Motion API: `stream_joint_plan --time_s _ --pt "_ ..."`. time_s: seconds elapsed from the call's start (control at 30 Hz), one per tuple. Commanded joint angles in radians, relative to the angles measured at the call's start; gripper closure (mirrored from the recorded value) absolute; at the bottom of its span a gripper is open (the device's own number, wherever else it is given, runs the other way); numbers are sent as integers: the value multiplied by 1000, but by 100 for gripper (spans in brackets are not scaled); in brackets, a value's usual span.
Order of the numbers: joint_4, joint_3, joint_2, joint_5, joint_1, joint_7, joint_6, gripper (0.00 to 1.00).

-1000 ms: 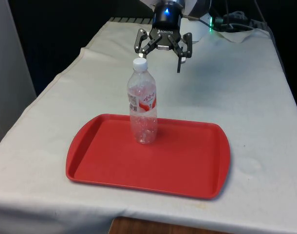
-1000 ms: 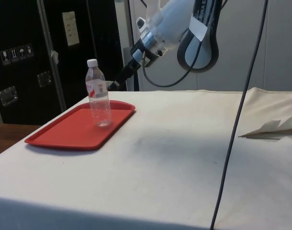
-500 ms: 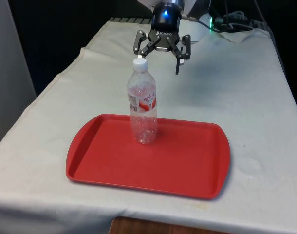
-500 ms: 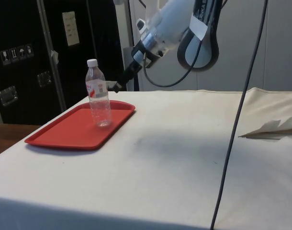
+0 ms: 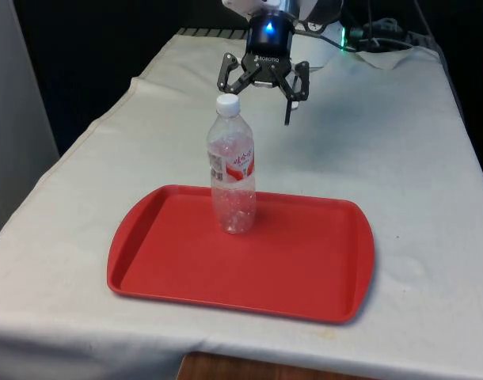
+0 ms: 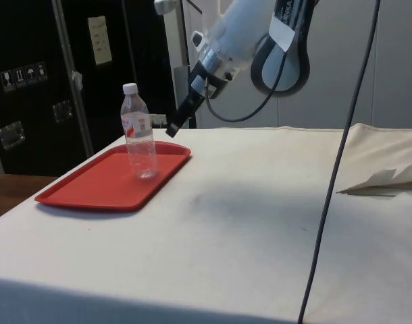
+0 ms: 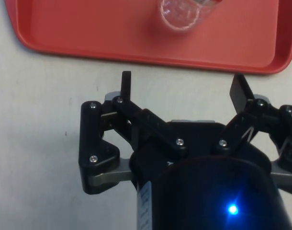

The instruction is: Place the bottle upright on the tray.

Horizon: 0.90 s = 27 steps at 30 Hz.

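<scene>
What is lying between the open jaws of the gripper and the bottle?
Nothing: the wrist view shows bare white cloth and the red tray rim between the gripper and the upright bottle.

Clear plastic bottle (image 5: 232,170), glossy red plastic tray (image 5: 305,269), matt white cloth (image 5: 400,158).

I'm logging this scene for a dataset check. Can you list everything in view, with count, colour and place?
bottle: one, clear plastic with a white cap and a red and white label, standing upright on the tray, toward its far edge and the front view's left.
tray: one, red, lying flat on the white cloth near the table's near edge.
table: one, under a white cloth.
cabinets: dark, behind the table in the side view.
cable: one, black, hanging down across the side view.
gripper: one, black, open and holding nothing, in the air beyond the tray's far edge, apart from the bottle.
</scene>
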Motion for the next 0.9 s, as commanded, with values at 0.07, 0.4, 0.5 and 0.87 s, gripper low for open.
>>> stream_joint_plan --time_s 0.07,0.4,0.5,0.87 --pt "-11 17 -14 -22 -12 14 -32 0" --pt "-13 20 -30 -18 -14 6 -120 0" --pt "-13 21 -32 -18 -15 4 -136 0" --pt "-13 22 -47 -12 -21 -5 -221 0"
